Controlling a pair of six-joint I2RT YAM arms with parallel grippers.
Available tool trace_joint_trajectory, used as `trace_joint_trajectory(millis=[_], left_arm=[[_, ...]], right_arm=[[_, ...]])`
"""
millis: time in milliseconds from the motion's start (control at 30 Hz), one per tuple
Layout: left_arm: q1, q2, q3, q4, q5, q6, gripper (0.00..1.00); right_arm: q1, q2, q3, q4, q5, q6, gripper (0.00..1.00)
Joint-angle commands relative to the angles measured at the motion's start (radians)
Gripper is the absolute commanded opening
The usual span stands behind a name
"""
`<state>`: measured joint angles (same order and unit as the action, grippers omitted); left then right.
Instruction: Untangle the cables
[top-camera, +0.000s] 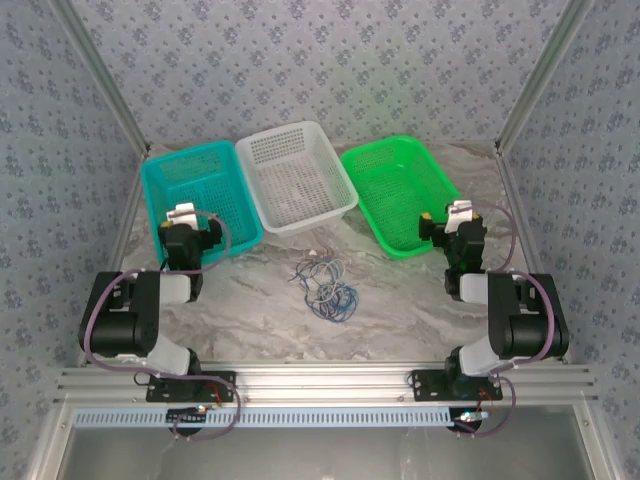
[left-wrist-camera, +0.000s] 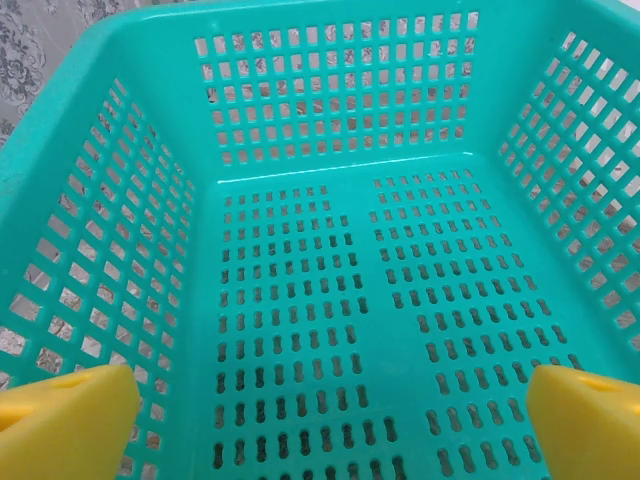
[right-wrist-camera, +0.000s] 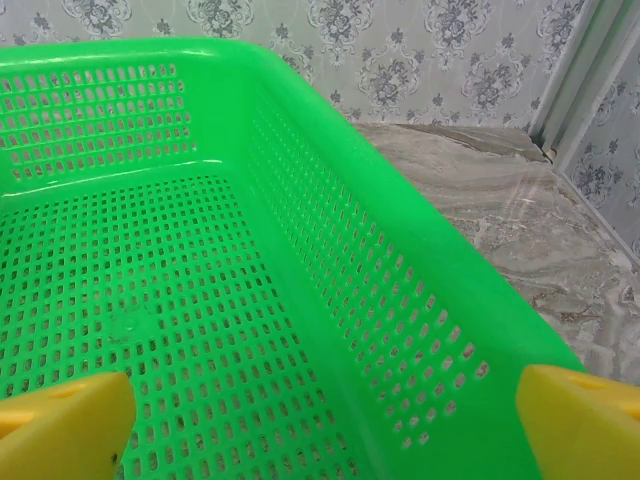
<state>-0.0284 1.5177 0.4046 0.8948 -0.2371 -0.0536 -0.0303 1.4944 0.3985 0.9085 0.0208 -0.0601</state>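
The thin white, grey and blue cables lie tangled on the marbled grey tabletop, just before the white mesh plastic basket. We judge them light, limp and springy, and an outer loop suits pinching. Our left gripper and right gripper hang with jaws spread wide, empty.

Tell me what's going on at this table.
Nothing is being handled yet. The tangled cables lie in a heap on the table, in front of the white basket, with neither arm touching them. The left hand is open at the near end of the teal basket. The right hand is open at the near end of the green basket.
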Motion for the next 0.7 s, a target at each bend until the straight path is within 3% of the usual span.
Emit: trace_joint_trajectory(millis=[0, 667], left_arm=[[0.002, 0.015, -0.016, -0.03, -0.036, -0.006, 0.99], [0.006, 0.014, -0.014, -0.036, -0.019, -0.001, 1.0]], right_arm=[[-0.005, 0.026, -0.006, -0.106, -0.016, 0.036, 1.0], [-0.02, 0.004, 0.014, -0.145, -0.049, 0.038, 1.0]])
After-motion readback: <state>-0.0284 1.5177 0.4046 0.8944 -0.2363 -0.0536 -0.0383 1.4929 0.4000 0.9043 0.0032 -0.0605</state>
